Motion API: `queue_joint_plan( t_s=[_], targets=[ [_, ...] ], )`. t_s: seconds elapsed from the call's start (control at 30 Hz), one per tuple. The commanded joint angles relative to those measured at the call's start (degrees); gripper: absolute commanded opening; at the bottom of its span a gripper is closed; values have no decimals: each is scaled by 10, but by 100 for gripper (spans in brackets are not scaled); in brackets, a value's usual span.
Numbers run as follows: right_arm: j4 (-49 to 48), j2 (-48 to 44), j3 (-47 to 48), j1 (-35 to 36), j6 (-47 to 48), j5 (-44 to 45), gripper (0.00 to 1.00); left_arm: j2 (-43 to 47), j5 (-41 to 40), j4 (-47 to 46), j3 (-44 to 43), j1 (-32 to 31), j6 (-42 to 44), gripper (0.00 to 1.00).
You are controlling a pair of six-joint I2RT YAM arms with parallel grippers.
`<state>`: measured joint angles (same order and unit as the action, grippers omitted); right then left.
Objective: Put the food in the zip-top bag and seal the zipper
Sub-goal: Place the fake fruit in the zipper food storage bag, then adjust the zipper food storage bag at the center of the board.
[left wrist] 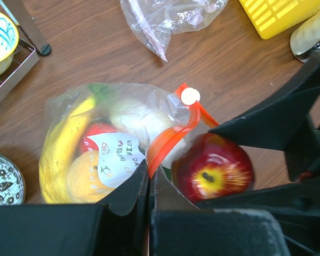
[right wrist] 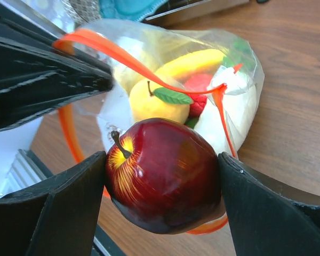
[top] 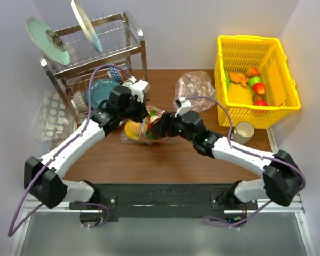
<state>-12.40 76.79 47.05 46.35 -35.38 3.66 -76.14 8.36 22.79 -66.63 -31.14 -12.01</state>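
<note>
The red apple (right wrist: 165,184) is clamped btw. the fingers of the right gripper (right wrist: 162,170), right at the mouth of the zip-top bag (left wrist: 74,106), which lies mid-way on the wood table (top: 165,165) in front of the dish rack (top: 96,53). The apple looks hard, glossy and round, so prob. light but slippery. A hold across its widest part, as now, seems safest; an off-centre squeeze could pop it out.

The bag is thin, soft film, bulging w/ a banana (left wrist: 64,141), a yellow-orange fruit (left wrist: 88,178), sth. white and a bit of green. It will likely sag and shift. The zipper (left wrist: 170,136) looks like its only firm part, so that is the place to grab. The left gripper (left wrist: 150,173) is closed on the mouth edge by that strip, w/ the white end piece (left wrist: 190,96) at the top of the curve.

Hard to tell:
- How wide the opening is, since black fingers block both wrist views.
- Whether the apple is over the opening or just outside it.
- The bag in the top view, where it is mostly under the wrists.

A yellow basket (top: 256,80) w/ more toy food, a cup (top: 242,132) and a pinkish bag (top: 194,88) sit off to the right.
</note>
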Motion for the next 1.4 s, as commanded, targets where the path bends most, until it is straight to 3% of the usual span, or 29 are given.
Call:
queue_joint_plan(
  t_s=[0.0, 0.07, 0.1, 0.13, 0.33, 0.6, 0.73, 0.83, 1.0, 1.2, 1.37],
  targets=[
    [-39, 38, 49, 1, 8, 6, 80, 14, 11, -30, 3, 6, -11, 0],
    [-50, 68, 60, 2, 7, -8, 82, 15, 11, -30, 3, 6, -11, 0],
    [-60, 75, 71, 1, 6, -15, 94, 14, 11, -29, 3, 6, -11, 0],
    [-62, 88, 75, 2, 4, -25, 99, 14, 11, -28, 3, 8, -11, 0],
    [-42, 68, 86, 14, 34, -30, 99, 17, 12, -28, 3, 7, -10, 0],
    [115, -22, 86, 14, 36, 60, 98, 20, 12, -28, 3, 7, -10, 0],
    [185, -64, 67, 14, 16, 105, 88, 20, 13, -28, 3, 8, -9, 0],
    [220, -87, 39, 14, -12, 127, 72, 20, 13, -28, 3, 8, -9, 0],
    [211, -91, -10, 14, -45, 122, 61, 20, 11, -29, 4, 8, -9, 0],
    [198, -39, 1, 14, -56, 108, 57, 19, 8, -29, 4, 8, -9, 0],
    [179, 3, 2, 14, -62, 90, 47, 20, 5, -29, 4, 8, -8, 0]
  ],
)
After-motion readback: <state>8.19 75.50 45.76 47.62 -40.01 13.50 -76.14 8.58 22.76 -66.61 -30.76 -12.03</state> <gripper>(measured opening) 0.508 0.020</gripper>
